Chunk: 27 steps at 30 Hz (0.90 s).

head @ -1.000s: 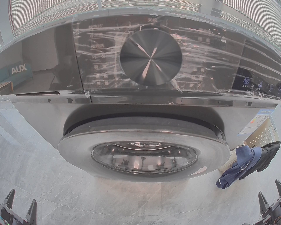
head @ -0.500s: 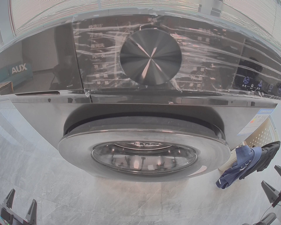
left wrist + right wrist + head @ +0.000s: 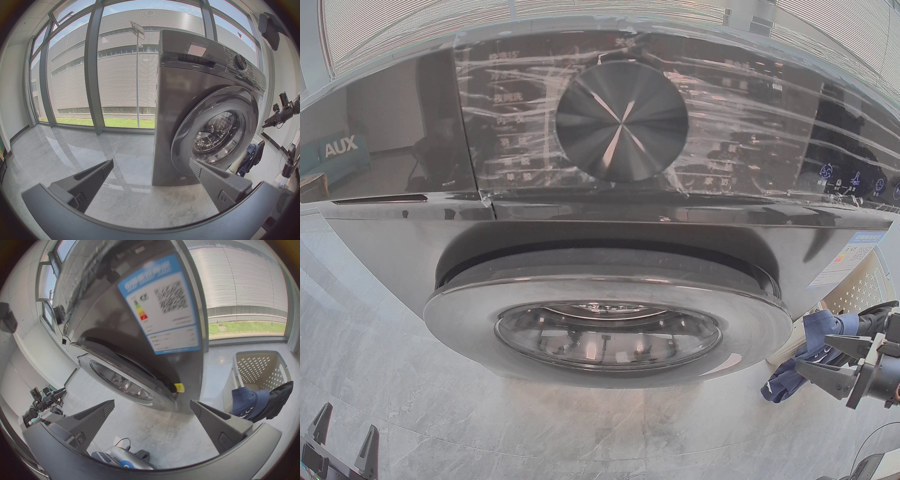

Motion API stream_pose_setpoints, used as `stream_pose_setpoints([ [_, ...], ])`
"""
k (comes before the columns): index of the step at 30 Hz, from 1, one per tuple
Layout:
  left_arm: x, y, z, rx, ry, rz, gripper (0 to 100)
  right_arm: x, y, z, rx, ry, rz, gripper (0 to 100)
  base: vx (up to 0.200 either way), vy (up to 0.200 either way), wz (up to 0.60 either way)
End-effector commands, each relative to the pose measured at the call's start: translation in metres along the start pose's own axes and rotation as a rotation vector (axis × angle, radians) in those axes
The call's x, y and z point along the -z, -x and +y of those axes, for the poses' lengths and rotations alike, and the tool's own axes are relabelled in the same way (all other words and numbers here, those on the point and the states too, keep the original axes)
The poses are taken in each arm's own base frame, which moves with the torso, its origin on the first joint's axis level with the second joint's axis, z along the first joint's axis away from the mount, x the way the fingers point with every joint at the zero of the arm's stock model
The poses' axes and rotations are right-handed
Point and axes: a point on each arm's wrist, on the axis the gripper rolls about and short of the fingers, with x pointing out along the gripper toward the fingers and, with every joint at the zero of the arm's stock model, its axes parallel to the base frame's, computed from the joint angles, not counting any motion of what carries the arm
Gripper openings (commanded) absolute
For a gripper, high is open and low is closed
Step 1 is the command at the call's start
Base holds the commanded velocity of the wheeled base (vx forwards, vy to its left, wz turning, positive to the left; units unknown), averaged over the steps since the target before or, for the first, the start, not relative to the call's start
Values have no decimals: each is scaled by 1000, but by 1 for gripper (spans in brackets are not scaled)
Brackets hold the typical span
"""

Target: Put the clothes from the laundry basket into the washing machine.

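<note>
From the head view, the washing machine (image 3: 600,206) looms close, and its round door (image 3: 606,331) looks shut against the front. At the machine's right corner stands the pale laundry basket (image 3: 862,287), with a blue garment (image 3: 822,328) and a black garment (image 3: 872,322) draped over its near rim. The right gripper (image 3: 812,352) hangs just in front of the blue one, jaws spread wide and holding nothing. The left gripper (image 3: 350,419) sits low over the grey floor (image 3: 550,425), well apart from the basket, jaws also apart and empty.

The left wrist view looks across at the machine's side and front. The door glass is flush in its ring, and the clothes hang as a dark bundle beyond it.

The right wrist view sits close under the energy label (image 3: 162,302). The basket is past the open fingers, and both garments hang down outside its wall, overlapping each other.

What worries me is the order of things — no garment can go in while that door is closed, so a grab now would leave an arm loaded and waiting. The two garments overlap, so pulling the blue one may drag the black one onto the floor. The basket looks light and could tip or slide. The right arm works near the machine's corner — a careless swing could knock it.
</note>
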Motion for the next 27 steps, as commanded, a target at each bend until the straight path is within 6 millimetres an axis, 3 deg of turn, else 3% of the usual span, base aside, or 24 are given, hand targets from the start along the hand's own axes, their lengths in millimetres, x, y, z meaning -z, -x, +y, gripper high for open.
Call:
stream_pose_setpoints([
  [1, 5, 0, 0, 1, 3, 1, 100, -3, -46, 14, -12, -22, 103, 100, 0, 0, 0],
  [14, 5, 0, 0, 1, 1, 1, 100, -23, -74, 21, -24, -10, 45, 100, 0, 0, 0],
  [22, 5, 0, 0, 3, 1, 1, 100, -7, -69, 22, -83, -2, 113, 100, 0, 0, 0],
  [27, 5, 0, 0, 3, -2, 1, 100, 7, -54, 16, -80, 27, 131, 100, 0, 0, 0],
])
